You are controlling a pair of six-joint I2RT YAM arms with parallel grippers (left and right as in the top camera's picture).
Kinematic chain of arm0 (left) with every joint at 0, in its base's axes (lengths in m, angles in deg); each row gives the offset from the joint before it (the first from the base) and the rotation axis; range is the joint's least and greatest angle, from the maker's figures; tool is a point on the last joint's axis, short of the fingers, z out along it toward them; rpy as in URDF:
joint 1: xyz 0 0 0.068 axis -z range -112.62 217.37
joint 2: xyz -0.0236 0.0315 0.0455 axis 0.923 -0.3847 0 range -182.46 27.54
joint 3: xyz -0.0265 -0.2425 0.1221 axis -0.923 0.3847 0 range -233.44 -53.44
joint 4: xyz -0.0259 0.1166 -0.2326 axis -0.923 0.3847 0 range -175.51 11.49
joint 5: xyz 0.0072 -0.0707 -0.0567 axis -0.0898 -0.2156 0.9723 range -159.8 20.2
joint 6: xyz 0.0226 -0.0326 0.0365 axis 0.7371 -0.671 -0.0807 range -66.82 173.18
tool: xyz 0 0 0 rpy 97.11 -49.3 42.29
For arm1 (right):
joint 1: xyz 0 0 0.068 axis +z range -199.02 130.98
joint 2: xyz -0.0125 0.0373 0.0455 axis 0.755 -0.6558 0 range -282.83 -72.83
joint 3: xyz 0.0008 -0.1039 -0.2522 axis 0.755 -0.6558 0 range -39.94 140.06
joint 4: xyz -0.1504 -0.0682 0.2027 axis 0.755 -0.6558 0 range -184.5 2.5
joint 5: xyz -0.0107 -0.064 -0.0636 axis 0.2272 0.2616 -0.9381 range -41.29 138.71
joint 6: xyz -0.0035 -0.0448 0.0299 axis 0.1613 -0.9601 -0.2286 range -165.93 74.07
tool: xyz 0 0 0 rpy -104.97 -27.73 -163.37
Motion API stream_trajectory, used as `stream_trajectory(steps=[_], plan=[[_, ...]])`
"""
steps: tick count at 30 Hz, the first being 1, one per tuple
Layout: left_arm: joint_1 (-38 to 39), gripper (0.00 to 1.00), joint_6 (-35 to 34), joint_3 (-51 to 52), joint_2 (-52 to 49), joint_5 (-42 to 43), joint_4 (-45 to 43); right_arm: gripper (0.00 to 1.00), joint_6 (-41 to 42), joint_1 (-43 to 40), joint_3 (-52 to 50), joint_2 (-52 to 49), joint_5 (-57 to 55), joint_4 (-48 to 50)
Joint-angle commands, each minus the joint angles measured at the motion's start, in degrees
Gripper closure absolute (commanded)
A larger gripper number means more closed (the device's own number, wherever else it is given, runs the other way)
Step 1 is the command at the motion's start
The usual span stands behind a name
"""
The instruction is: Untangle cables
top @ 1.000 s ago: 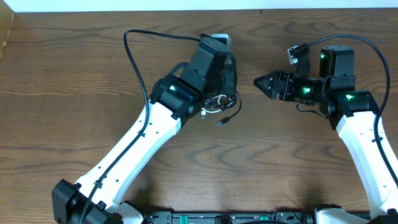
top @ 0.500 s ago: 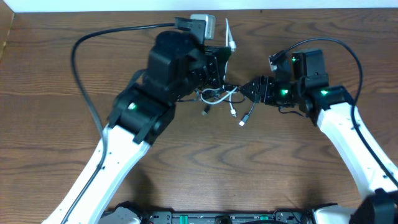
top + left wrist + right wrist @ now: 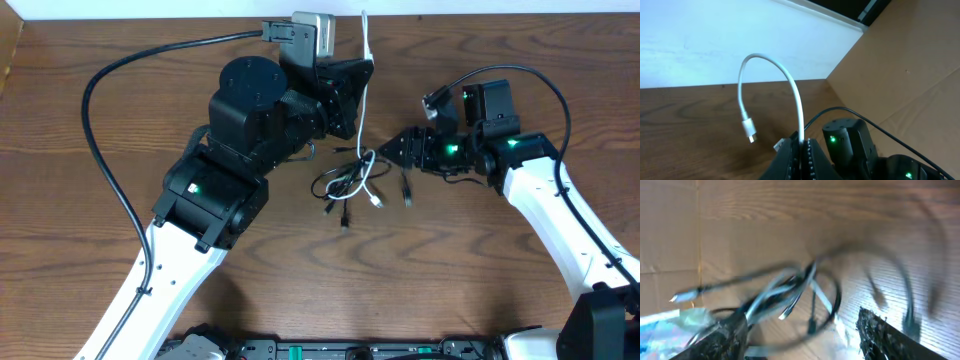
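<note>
The cables [image 3: 350, 180] hang in a loose black-and-white tangle above the middle of the bench [image 3: 450, 280], with loose ends trailing toward 6 o'clock. The left fingers [image 3: 791, 156], at 12 o'clock from the tangle, are pressed together on a white cable [image 3: 796, 95]. It arches above them and ends in a free plug [image 3: 750, 132]. Seen from overhead, this cable runs from the tangle up to the bench's far edge by the white wall [image 3: 150, 8]. The right fingers [image 3: 725, 340], at 2 o'clock from the tangle, are spread with blurred loops between them; whether they touch cannot be told. Bare wood lies open from 4 to 6 o'clock.
</note>
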Motion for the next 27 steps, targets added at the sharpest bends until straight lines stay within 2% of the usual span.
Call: stream_trajectory(steps=[1,11,19,24,27], plan=[[-0.31,0.93,-1.42,-0.44,0.79,0.46,-0.81,0.34,-2.51,0.42,0.15,-0.09,2.60,-1.07],[-0.31,0.93,-2.95,-0.44,0.79,0.48,-0.92,0.37,5.31,0.83,-0.59,-0.98,-6.16,-3.76],[-0.31,0.93,-3.13,-0.44,0.76,0.48,-0.87,0.37,4.96,1.84,-0.59,-5.81,-0.92,8.55],[-0.37,0.93,-3.10,-0.44,0.76,0.48,-0.22,0.39,0.98,4.70,-0.59,-8.35,-0.02,9.73],[-0.42,0.92,-3.10,-0.42,0.70,0.46,0.68,0.51,-2.84,6.78,-0.59,-9.75,0.13,7.50]])
